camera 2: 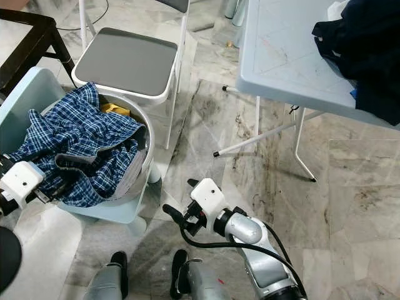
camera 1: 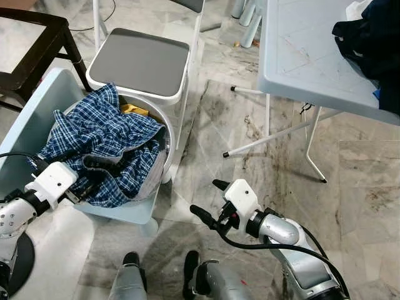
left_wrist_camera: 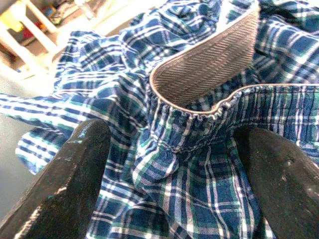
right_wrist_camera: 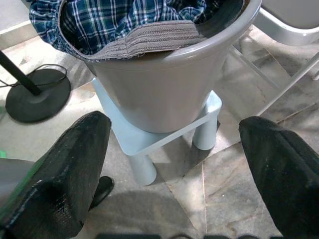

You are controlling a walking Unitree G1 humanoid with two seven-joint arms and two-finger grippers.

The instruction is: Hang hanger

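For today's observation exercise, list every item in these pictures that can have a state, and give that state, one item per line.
Left gripper: open, fingers either side of the plaid cloth.
Right gripper: open, holding nothing, above the floor.
Plaid garment: crumpled, spilling over the bucket's rim.
Grey bucket: upright on a low stool, filled with clothes.
Chair: seat bare.
Folding table: standing, dark clothing heaped at its far corner.

The plaid garment (camera 1: 100, 147) hides most of the bucket (camera 1: 164, 150) and all but a corner of a yellow item (camera 1: 134, 109). The dark clothing (camera 1: 375, 44) on the table (camera 1: 300, 56) runs past the frame's edge.
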